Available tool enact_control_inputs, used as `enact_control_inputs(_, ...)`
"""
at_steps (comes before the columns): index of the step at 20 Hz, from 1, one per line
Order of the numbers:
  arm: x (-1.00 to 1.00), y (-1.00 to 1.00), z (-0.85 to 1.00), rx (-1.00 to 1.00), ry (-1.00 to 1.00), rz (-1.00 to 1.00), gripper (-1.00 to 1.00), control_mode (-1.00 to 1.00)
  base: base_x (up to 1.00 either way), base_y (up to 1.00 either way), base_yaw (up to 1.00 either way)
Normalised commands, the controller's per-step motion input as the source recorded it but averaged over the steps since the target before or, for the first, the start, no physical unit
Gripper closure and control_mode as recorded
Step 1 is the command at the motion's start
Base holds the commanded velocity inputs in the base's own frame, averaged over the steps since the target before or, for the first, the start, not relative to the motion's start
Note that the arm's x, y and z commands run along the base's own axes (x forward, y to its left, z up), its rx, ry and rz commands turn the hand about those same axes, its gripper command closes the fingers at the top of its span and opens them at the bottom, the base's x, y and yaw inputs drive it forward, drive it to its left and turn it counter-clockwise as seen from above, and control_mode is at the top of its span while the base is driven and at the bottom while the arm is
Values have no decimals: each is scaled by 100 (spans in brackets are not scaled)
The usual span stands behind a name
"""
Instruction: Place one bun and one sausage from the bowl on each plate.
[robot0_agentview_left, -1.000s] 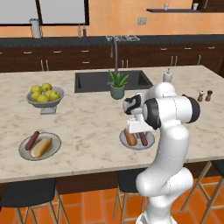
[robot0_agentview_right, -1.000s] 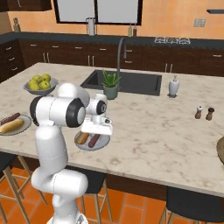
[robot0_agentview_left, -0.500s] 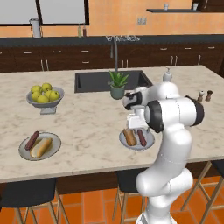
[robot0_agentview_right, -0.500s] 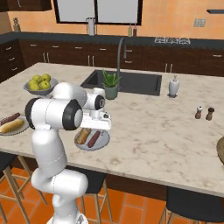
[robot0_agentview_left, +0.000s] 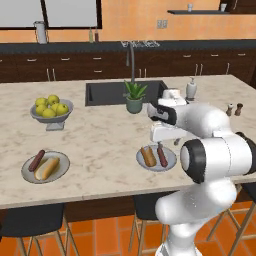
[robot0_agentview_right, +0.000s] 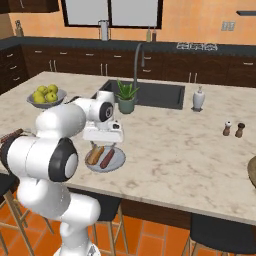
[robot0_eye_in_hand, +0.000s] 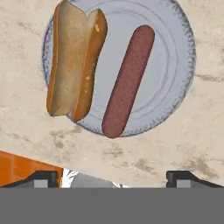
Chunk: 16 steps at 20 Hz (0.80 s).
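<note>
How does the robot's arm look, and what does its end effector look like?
The arm is glossy white with thick rounded segments and dark grey bands at the joints. No loose cables are visible. The end effector has a boxy white hand and two small dark finger tips.

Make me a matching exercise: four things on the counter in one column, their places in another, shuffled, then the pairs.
Things:
1. fruit bowl
2. potted plant
3. left plate
4. gripper

Places:
A. above the right plate, open
B. beside the sink
C. front left of the counter
D. back left of the counter

Pairs: 1-D, 2-B, 3-C, 4-A
</note>
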Motion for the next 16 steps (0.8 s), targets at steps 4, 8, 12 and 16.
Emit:
enact_control_inputs(4, -100, 0, 53, 0, -27, 0, -100, -100, 0, 0, 0)
enact_control_inputs(8, -100, 0, 71, -1, -33, 0, -100, -100, 0, 0, 0)
enact_control_inputs(12, -100, 0, 86, -3, -42, 0, -100, -100, 0, 0, 0)
enact_control_inputs(16, -100, 0, 86, -2, -44, 0, -100, -100, 0, 0, 0)
